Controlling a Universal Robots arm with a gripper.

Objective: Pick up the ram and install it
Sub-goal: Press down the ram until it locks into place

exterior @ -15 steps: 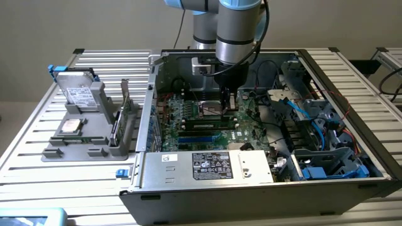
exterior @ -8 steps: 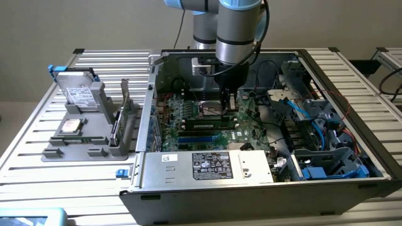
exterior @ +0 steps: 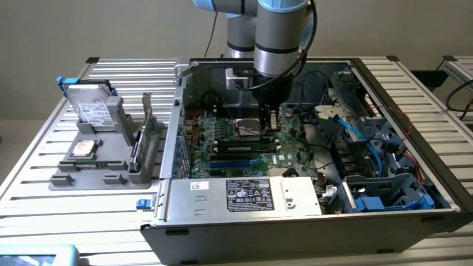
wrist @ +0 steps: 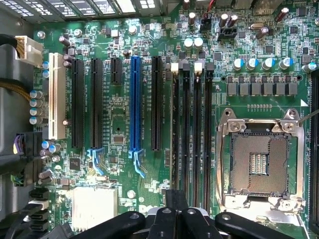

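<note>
Exterior view: nearest to us we see the silver power supply (exterior: 251, 195) with its label, at the front of the open computer case (exterior: 384, 221) that lies on the slatted bench (exterior: 44, 188). Just behind it is the green motherboard (exterior: 221, 133). There the ram (exterior: 242, 148) shows as a long narrow stick with dark chips and a pale label. It lies along the memory slots, between the blue slot (exterior: 232, 162) and the processor socket (exterior: 247, 128). We cannot tell if it sits fully down in its slot.

Behind the ram, the claw (exterior: 267, 119) hangs low over the board beside the socket, with its fingers pressed together. We cannot tell if it touches the ram. The grey arm (exterior: 277, 39) rises from it.

On the exterior view's left, outside the case, a grey holder (exterior: 96, 169) carries a hard drive (exterior: 92, 108) and a tall green expansion card (exterior: 148, 124).

In the wrist view, the closed claw (wrist: 177, 201) is over one end of the black memory slots (wrist: 197, 134), with the empty socket (wrist: 259, 162) beside them.
</note>
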